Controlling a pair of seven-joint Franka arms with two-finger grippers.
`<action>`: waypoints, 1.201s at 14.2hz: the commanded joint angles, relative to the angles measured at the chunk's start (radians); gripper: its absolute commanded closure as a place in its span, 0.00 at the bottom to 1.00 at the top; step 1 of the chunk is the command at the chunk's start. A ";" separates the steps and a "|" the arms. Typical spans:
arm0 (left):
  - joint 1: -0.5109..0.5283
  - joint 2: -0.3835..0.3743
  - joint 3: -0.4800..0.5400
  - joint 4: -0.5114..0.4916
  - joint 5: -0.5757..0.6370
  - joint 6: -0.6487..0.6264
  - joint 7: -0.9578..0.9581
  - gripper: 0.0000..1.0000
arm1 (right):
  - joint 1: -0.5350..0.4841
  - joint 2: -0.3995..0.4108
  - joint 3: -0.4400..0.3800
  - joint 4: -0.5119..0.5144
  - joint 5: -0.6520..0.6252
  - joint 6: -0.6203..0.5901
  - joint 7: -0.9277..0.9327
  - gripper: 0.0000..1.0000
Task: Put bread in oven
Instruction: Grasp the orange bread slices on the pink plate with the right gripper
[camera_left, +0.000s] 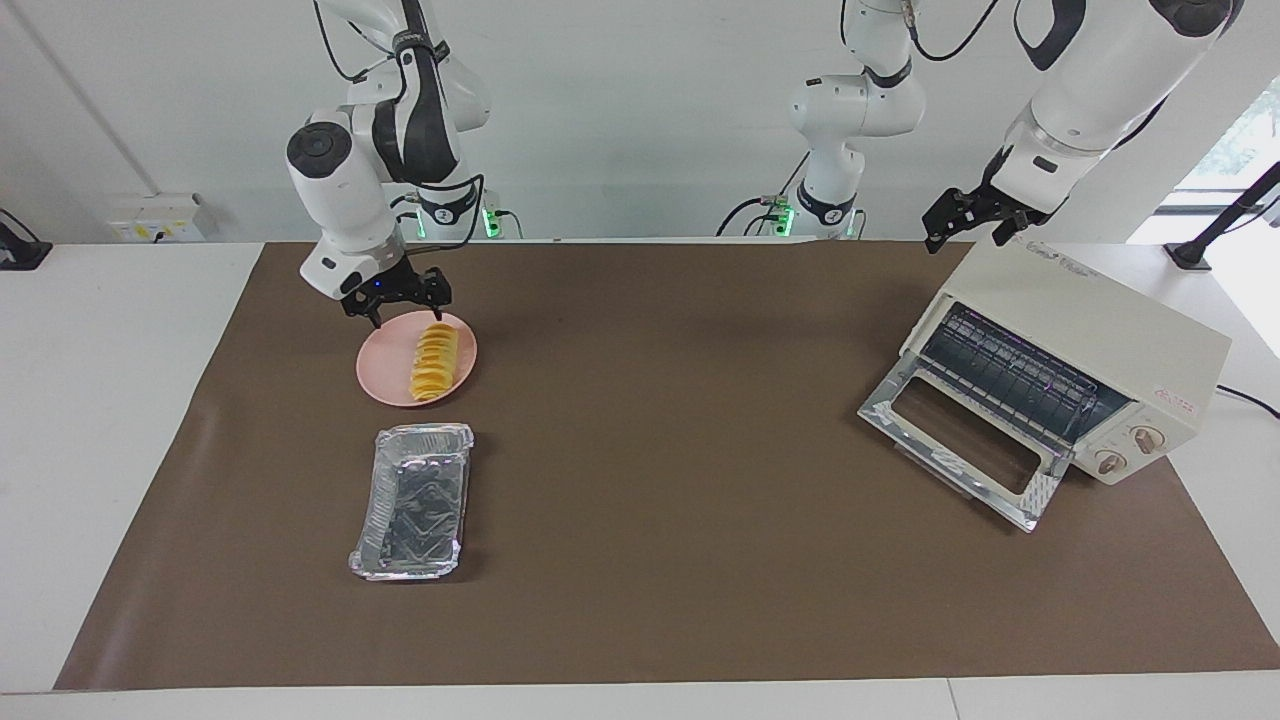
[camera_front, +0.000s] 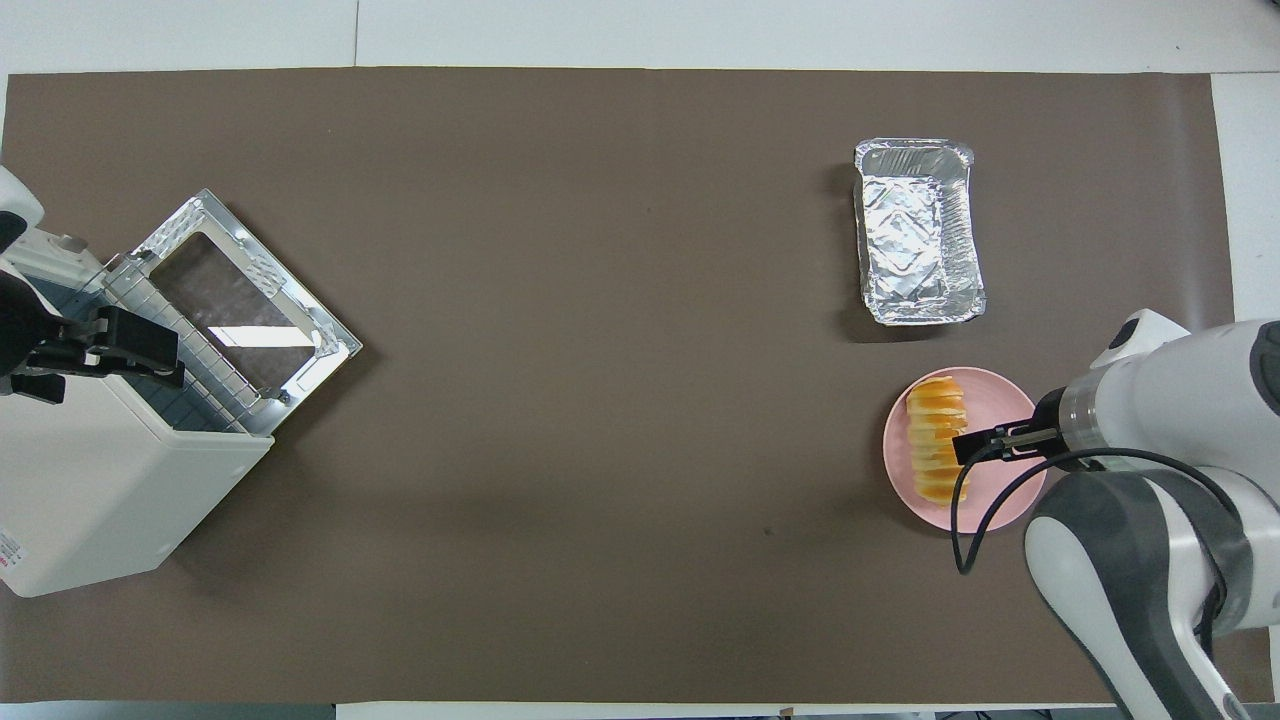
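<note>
Brown mat (camera_left: 650, 520): covered most of the white counter (camera_left: 100, 400); every loose thing lay on it
Bread (camera_left: 435, 361): a short ridged row of yellow-orange slices; lay on the plate, toward the right arm's end of the counter; nothing gripped it
Plate (camera_left: 385, 375): round and pink; sat just nearer to the robots than the tray, apart from it
Tray (camera_left: 412, 500): crinkled silver foil; stood with nothing in it, farther from the robots than the plate
Oven (camera_left: 1090, 330): boxy, cream-white, at the left arm's end of the counter, set at a slant; two round knobs on its front
Door (camera_left: 965, 450): glass, dropped open, lay flat on the mat in front of the oven
Rack (camera_left: 1010, 380): wire, showed inside the open mouth; bare
Right gripper (camera_left: 397, 300): hung low over the plate's edge, the one toward the right arm's end of the counter, just beside the middle of the bread; fingers spread wide and held nothing; contact with bread or plate could not be told
Left gripper (camera_left: 965, 225): hovered above the oven's open mouth; jaws apart, nothing between them; the arm waited
</note>
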 joint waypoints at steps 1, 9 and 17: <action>0.009 -0.016 -0.002 -0.009 -0.007 -0.009 0.008 0.00 | 0.022 0.051 -0.001 -0.059 0.006 0.132 -0.030 0.00; 0.009 -0.016 -0.002 -0.009 -0.007 -0.009 0.009 0.00 | 0.025 0.128 -0.001 -0.131 0.006 0.340 -0.125 0.16; 0.009 -0.016 -0.002 -0.009 -0.007 -0.009 0.009 0.00 | 0.024 0.136 -0.001 -0.117 0.006 0.332 -0.116 1.00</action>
